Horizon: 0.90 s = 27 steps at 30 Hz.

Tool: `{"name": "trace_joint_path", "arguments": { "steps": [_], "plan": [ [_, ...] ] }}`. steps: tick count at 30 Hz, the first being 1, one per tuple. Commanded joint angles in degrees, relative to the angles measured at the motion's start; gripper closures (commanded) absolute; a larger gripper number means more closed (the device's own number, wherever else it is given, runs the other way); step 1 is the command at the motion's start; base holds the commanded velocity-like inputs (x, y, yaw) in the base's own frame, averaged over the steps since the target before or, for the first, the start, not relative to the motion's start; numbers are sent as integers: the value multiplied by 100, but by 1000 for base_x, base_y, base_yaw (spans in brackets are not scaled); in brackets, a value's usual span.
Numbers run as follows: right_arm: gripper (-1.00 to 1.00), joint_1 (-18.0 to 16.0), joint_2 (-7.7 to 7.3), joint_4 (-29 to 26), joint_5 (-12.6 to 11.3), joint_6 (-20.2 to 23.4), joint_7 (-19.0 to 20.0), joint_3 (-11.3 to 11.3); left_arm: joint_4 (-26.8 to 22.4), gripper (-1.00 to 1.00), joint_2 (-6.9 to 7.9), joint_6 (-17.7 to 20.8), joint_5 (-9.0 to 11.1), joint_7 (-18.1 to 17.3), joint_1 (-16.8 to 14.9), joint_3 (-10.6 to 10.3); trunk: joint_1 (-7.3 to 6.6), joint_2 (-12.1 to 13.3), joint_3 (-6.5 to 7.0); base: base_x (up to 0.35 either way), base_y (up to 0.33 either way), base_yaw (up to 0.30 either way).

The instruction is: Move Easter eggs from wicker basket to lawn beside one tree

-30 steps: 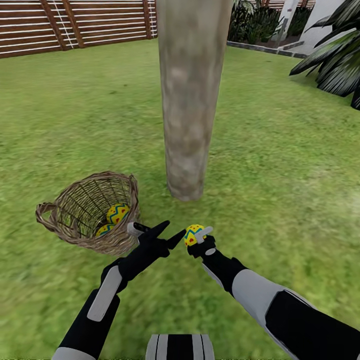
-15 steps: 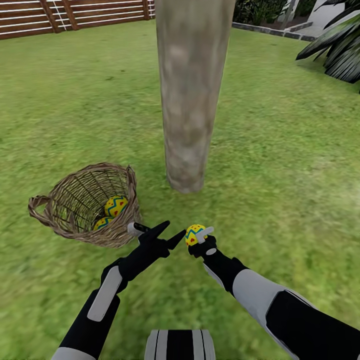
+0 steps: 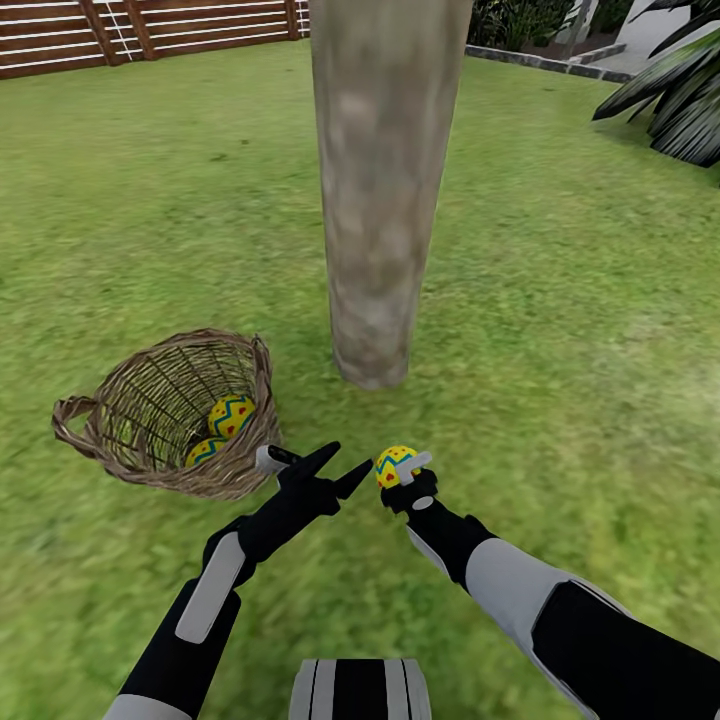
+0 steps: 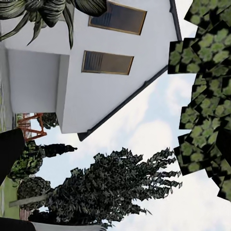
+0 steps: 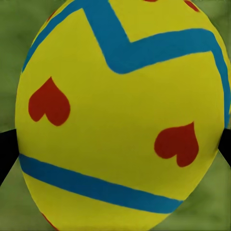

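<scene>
— What can't you make out from here?

— The tree trunk (image 3: 375, 190) runs off the top of the head view, so no canopy there. In the wicker basket (image 3: 165, 415), standing upright on the lawn (image 3: 560, 330) with its mouth facing up, two Easter eggs sit at the bottom: one (image 3: 232, 415) fairly plain, the other (image 3: 205, 450) half buried behind the weave.

— And the third egg?

— The held egg (image 3: 396, 466) is clamped in the right pincer (image 3: 402, 470), above the grass just short of the trunk's foot. Up close in the right wrist view that egg (image 5: 122, 113) crowds the frame — blue zigzag, red hearts — with only dark slivers of the fingers at its sides.

— The left one?

— The left pincer (image 3: 325, 468) is spread wide, holding nothing, between the basket rim and the held egg, close to both.

— Anything else about?

— A brown slat fence (image 3: 150, 30) at the far left, a broad-leaved plant (image 3: 670, 100) cut off at the right edge. The left wrist camera points away, at a white house (image 4: 96, 67), a dark conical tree (image 4: 110, 187) and a fringe of green-and-white leaves (image 4: 207, 96).
</scene>
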Motion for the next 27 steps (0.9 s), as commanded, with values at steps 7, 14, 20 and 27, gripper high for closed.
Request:
{"name": "trace_joint_path", "arguments": {
  "steps": [7, 14, 20, 27],
  "plan": [
    [100, -3, -1, -22, -37, 37, -39, 45, -8, -100, 0, 34, 20, -4, -2, -1, 4, -4, -48, 2, 0, 0],
    [100, -3, 5, -55, -37, -9, -39, 24, -8, -100, 0, 34, 20, -4, -2, -1, 17, -11, -158, 0, 0, 0],
    [100, -2, -4, -51, -37, -300, -39, 14, -8, -100, 0, 34, 20, -4, -2, -1, 22, -13, -203, 0, 0, 0],
    [100, -3, -3, -54, -37, -268, -39, 14, 4, -100, 0, 34, 20, -4, -2, -1, 22, -13, -203, 0, 0, 0]
  ]
}}
